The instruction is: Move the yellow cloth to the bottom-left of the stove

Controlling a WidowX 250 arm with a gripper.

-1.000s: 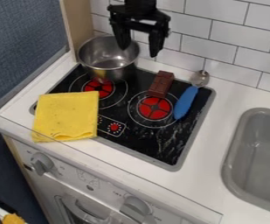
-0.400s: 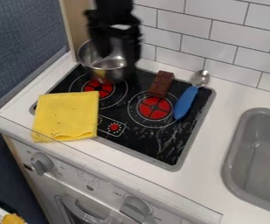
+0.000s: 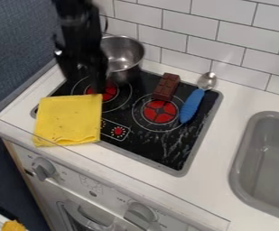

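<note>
The gripper point(image 3: 86, 83) hung over the back left part of the stove point(image 3: 156, 151), between the pot and the blue wall point(image 3: 20, 38). It was blurred, but its two jaws could be seen standing apart, with a gap between them and nothing held there. One fingertip was in front of the left burner point(image 3: 109, 92) in the view, close to the back edge of the cloth; whether it touched the cloth, I could not tell.

The yellow cloth point(image 3: 68, 119) lay flat at the bottom-left of the stove. It covered that corner and also went over the stove's edge, onto the white counter point(image 3: 211, 178). Some small dark spots were on it, and near its front edge there was a fold. Just beside its right edge was the control panel point(image 3: 114, 131).

The metal pot point(image 3: 124, 61) stood upright at the back left of the stove, partly hidden by the gripper. The brown chocolate point(image 3: 166, 86) lay behind the right burner point(image 3: 160, 112). To the right of this burner lay the spoon point(image 3: 191, 106), with its blue handle on the stove and its metal bowl pointing to the tiled wall point(image 3: 253, 47). The grey sink point(image 3: 239, 158) was to the right, well apart from the cloth.
</note>
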